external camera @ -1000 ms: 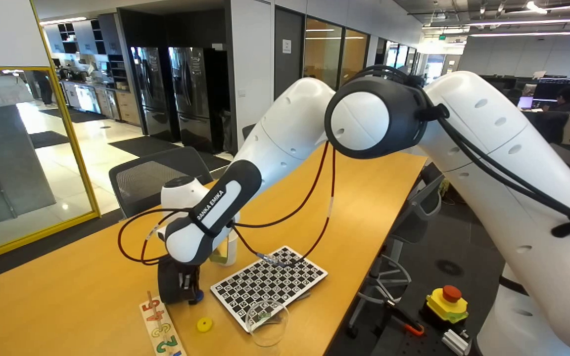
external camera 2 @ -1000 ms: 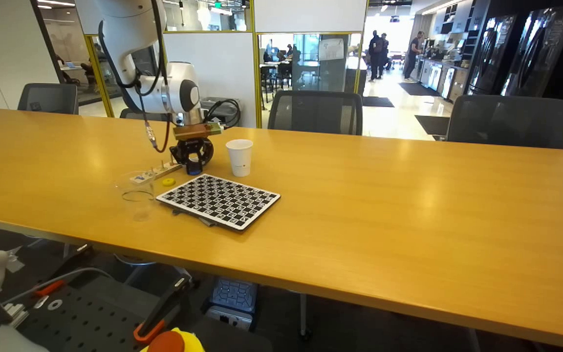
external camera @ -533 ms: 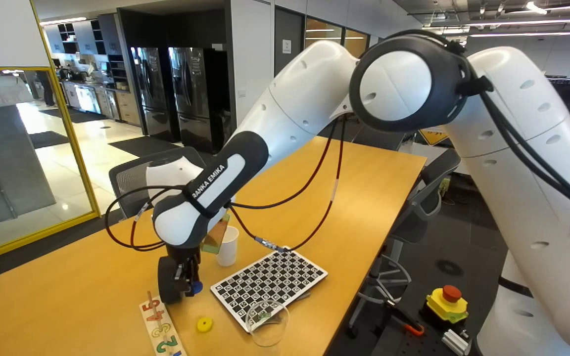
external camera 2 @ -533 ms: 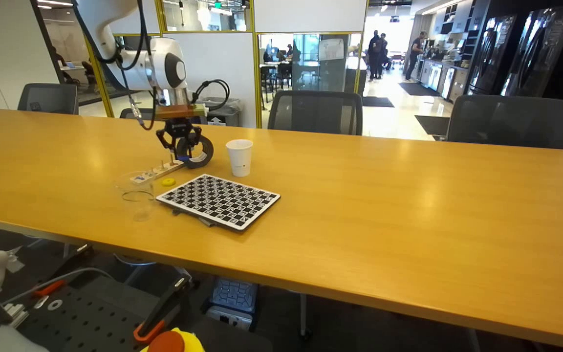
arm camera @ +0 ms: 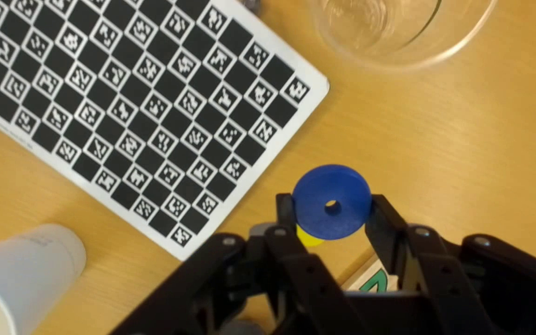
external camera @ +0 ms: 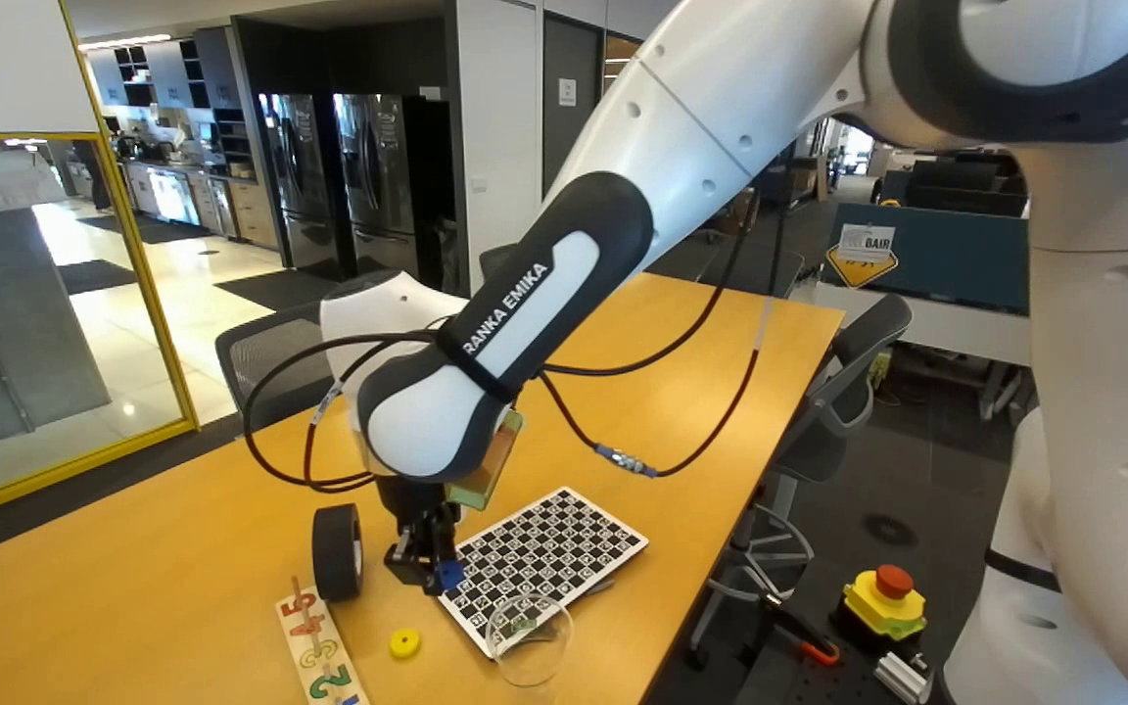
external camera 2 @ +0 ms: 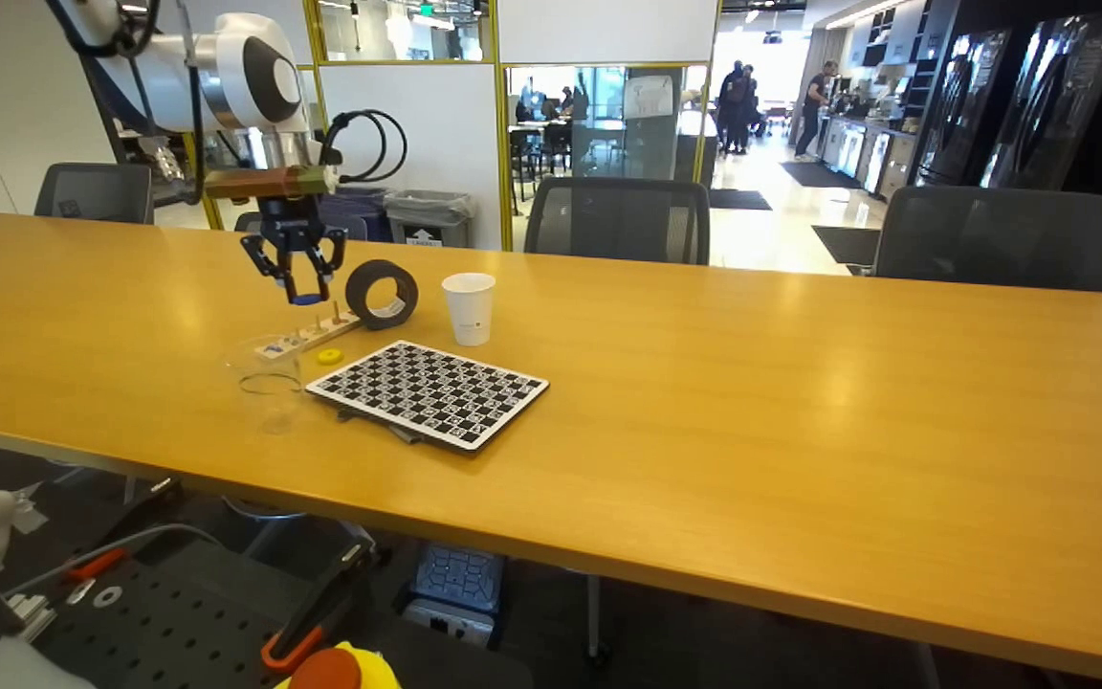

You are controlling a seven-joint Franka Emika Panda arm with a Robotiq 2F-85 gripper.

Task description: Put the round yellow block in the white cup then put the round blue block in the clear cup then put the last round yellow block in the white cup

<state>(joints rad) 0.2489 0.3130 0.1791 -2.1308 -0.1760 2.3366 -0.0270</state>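
Observation:
My gripper (external camera 2: 308, 285) is shut on the round blue block (arm camera: 331, 190), a flat disc with a centre hole, held between both fingertips above the table. The block also shows in an exterior view (external camera: 449, 575). A round yellow block (external camera: 405, 643) lies flat on the table; the blue block and a finger partly cover it in the wrist view (arm camera: 309, 238). The clear cup (external camera 2: 269, 385) stands upright nearer the table's front edge, and at the top of the wrist view (arm camera: 389, 51). The white cup (external camera 2: 471, 314) stands upright beyond the checkerboard; its inside bottom is hidden.
A checkerboard panel (external camera 2: 427, 392) lies between the cups. A wooden number board with pegs (external camera: 317, 651) lies beside the yellow block. A black tape roll (external camera 2: 382, 295) stands on edge near the board's end. A red stop button (external camera: 894, 582) is off the table.
My gripper has lifted the blue block from beside the tape roll and carried it away from the roll, toward the clear cup's side. Cups, yellow block and checkerboard have not moved.

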